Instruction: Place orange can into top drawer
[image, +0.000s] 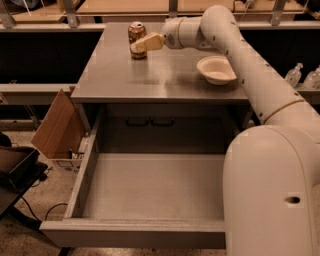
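The orange can (136, 34) stands upright at the back left of the grey cabinet top (160, 75). My gripper (140, 45) reaches in from the right and its tan fingers (147, 43) overlap the can's right front side. The white arm runs from the lower right up and across to the can. The top drawer (150, 185) is pulled fully out below the cabinet top, with nothing inside.
A white bowl (216, 69) sits on the right of the cabinet top, under the arm. An open cardboard box (57, 125) leans left of the drawer. A black object (17, 167) lies at the far left on the floor. Plastic bottles (295, 75) stand at the far right.
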